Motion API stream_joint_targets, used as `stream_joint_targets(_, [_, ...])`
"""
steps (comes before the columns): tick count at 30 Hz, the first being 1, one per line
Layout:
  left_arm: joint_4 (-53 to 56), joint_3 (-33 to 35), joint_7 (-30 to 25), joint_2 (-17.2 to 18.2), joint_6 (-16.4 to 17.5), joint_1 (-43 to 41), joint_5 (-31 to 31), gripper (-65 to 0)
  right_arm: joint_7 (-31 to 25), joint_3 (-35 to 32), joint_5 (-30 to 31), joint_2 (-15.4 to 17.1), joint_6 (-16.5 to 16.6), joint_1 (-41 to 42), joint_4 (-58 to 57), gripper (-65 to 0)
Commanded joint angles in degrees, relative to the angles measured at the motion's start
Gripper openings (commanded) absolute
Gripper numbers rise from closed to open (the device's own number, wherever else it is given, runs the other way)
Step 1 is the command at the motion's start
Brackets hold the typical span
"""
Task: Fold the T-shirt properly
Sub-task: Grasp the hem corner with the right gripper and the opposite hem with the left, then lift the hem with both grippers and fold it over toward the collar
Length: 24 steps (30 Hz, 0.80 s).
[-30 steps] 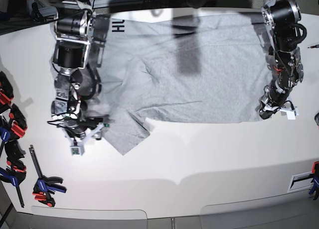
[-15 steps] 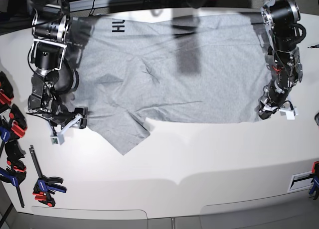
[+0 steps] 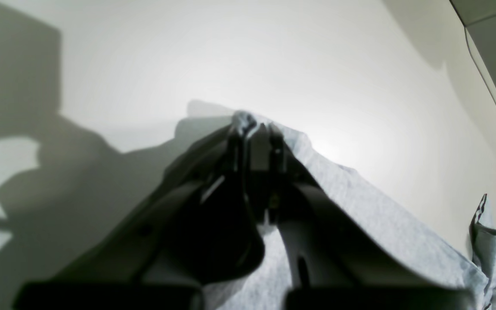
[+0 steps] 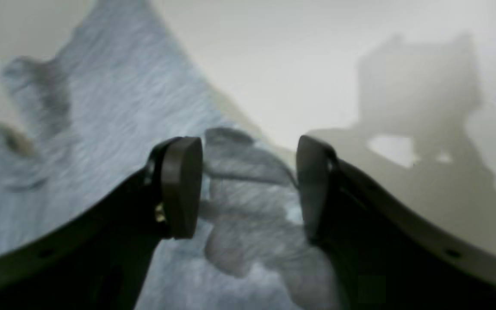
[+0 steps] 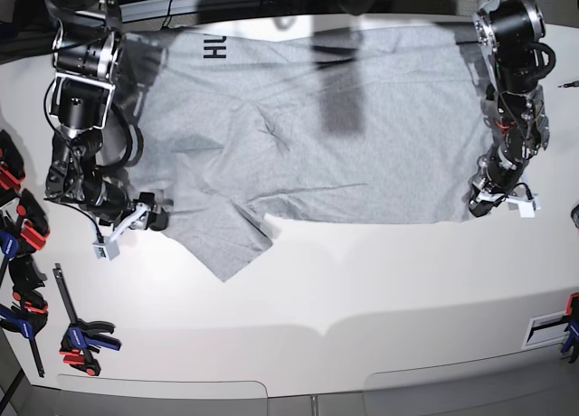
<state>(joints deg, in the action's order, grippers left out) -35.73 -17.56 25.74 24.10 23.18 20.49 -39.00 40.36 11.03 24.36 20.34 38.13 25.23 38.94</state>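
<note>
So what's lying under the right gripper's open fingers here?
Bunched grey fabric of the T-shirt sits between and below the right gripper, at the shirt's edge, with bare white table beyond. What lies under those folds is covered.

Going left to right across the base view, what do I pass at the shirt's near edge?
Clamps → right pincer → T-shirt → left pincer → table.

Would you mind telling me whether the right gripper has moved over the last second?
Yes: the right gripper has swung outward along the T-shirt's edge, toward the clamps.
</note>
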Motion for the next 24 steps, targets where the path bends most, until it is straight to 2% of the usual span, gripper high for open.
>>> stream_joint_targets(1, [-0.24,0.15,1.66,0.37,-0.39,0.57,1.05,-65.0,4.70,-0.17,-2.25,-0.02,0.33,0.00,-0.59,-31.4])
stream_joint_targets(7, [-0.26,0.15,1.66,0.37,-0.39,0.57,1.03,-65.0,7.69,-0.17,-1.38,-0.02,0.57,0.00,-0.59,-32.9])
stream_joint_targets(8, [-0.24,0.15,1.64,0.37,-0.39,0.57,1.03,-65.0,8.26,-0.17,-1.38,-0.02,0.55,0.00,-0.59,-35.4])
stream_joint_targets(10, [-0.24,0.15,1.66,0.37,-0.39,0.57,1.03,-65.0,8.66,-0.17,-1.38,-0.02,0.50,0.00,-0.59,-44.3])
stream_joint_targets(13, [-0.24,0.15,1.66,0.37,-0.39,0.57,1.03,-65.0,8.50,-0.17,-1.38,0.00,0.48,0.00,-0.59,-64.7])
stream_joint_targets(22, [-0.26,0.15,1.27,0.48,-0.33,0.59,0.76,-65.0,5.60,-0.17,-0.96,-0.02,0.42,0.00,-0.24,-65.0])
stream_joint_targets(24, [-0.26,0.13,1.27,0.70,3.32,0.57,-1.40,-65.0,5.07,-0.17,0.63,0.13,0.44,0.00,0.20,-65.0])
